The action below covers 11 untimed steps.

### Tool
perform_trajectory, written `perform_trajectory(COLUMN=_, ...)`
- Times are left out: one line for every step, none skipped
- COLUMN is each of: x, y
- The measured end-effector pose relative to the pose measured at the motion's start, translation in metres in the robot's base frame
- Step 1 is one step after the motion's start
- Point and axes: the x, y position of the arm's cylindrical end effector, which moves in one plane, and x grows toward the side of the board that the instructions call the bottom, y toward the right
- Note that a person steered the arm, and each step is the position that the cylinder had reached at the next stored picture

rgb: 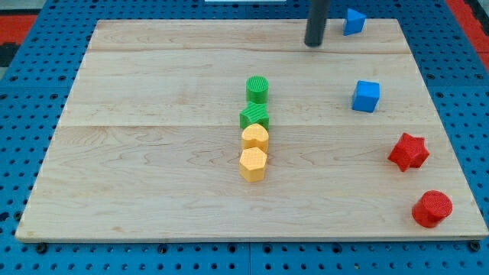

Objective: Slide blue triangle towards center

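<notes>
The blue triangle (pixel 354 21) lies at the top right of the wooden board (pixel 153 153), near its top edge. My tip (pixel 314 43) rests on the board just left of the blue triangle, a short gap apart from it. The dark rod rises from there out of the view's top.
A blue cube (pixel 366 96) sits below the triangle on the right. A red star (pixel 408 151) and a red cylinder (pixel 432 208) lie at the lower right. In the middle a column runs downward: green cylinder (pixel 257 88), green star (pixel 254 117), yellow block (pixel 255 137), yellow hexagon (pixel 253 163).
</notes>
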Motion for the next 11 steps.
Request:
perform_trajectory(x=-0.044, y=0.108)
perform_trajectory(x=-0.093, y=0.16)
perform_trajectory(x=-0.092, y=0.143)
perform_trajectory(x=-0.092, y=0.054)
perform_trajectory(x=-0.092, y=0.003)
perform_trajectory(x=-0.092, y=0.001)
perform_trajectory(x=-0.086, y=-0.019)
perform_trajectory(x=-0.071, y=-0.077)
perform_trajectory(x=-0.07, y=-0.068)
perform_trajectory(x=-0.065, y=-0.027)
perform_trajectory(x=-0.033, y=-0.042)
